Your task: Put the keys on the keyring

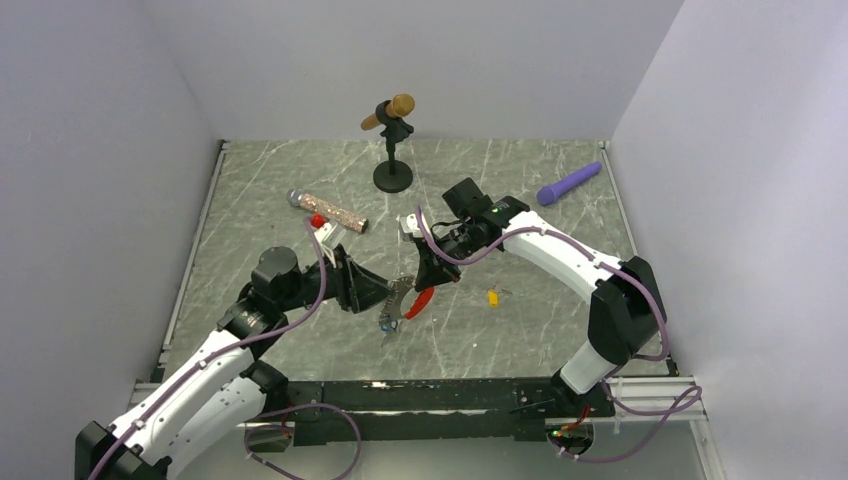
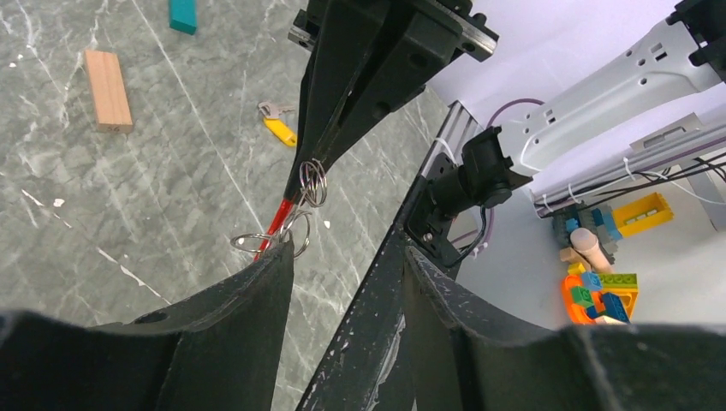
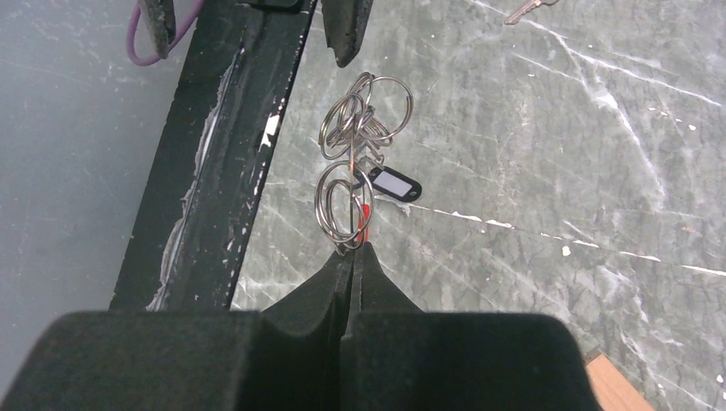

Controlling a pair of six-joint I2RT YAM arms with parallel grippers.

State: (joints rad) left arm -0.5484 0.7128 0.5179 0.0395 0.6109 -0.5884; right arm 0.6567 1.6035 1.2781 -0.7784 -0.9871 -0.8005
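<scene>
Grey marble desk (image 1: 540, 330) below, and my right gripper (image 3: 351, 254) is clamped shut on the keyring (image 3: 342, 201), dangling its rings (image 3: 364, 116) and red fob (image 2: 276, 224) above the middle. Left gripper (image 2: 344, 257) hangs open just beside those rings, arm reaching in low. I'd hold the right dead steady and go grab the yellow key (image 2: 280, 130) lying loose nearby.

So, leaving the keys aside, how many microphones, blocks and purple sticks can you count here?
Microphones: 2
Blocks: 2
Purple stick: 1
Total: 5
</scene>
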